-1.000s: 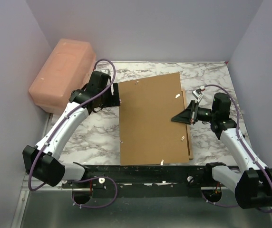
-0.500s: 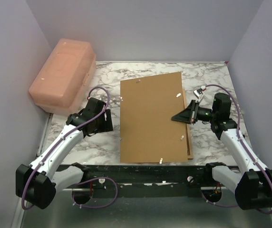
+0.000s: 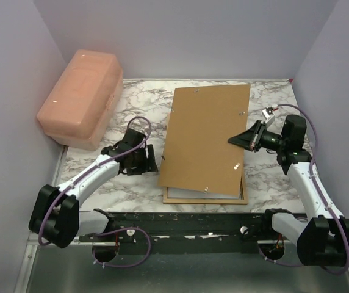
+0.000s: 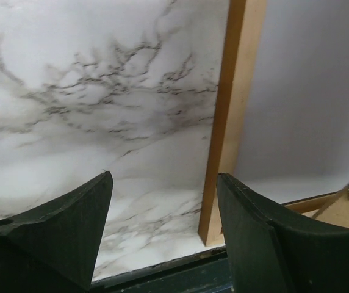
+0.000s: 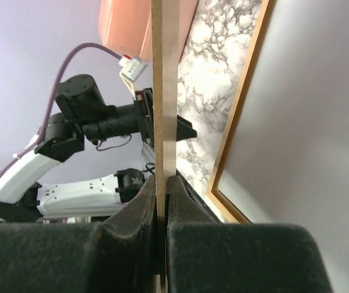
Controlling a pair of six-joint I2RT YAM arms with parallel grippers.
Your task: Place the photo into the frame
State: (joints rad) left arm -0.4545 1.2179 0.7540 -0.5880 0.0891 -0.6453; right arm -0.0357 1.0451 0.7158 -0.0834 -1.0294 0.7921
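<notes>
Your right gripper [image 3: 234, 140] pinches only the right edge of the backing board [image 3: 202, 137]; it could slip onto the frame [image 3: 223, 201], and your spread left gripper [image 3: 154, 165] might nudge that frame

This is a robotics lab test cell, not a lived-in room. Plain lilac-grey panels [image 3: 187, 36] wall in a marble-patterned tabletop [image 3: 139, 97] on the left, right and far sides. Two white-and-black robot arms, the left arm [image 3: 89, 178] and the right arm [image 3: 305, 185], trail purple cables [image 3: 139, 118] and are bolted to a black rail [image 3: 180, 221] along the near edge.
</notes>
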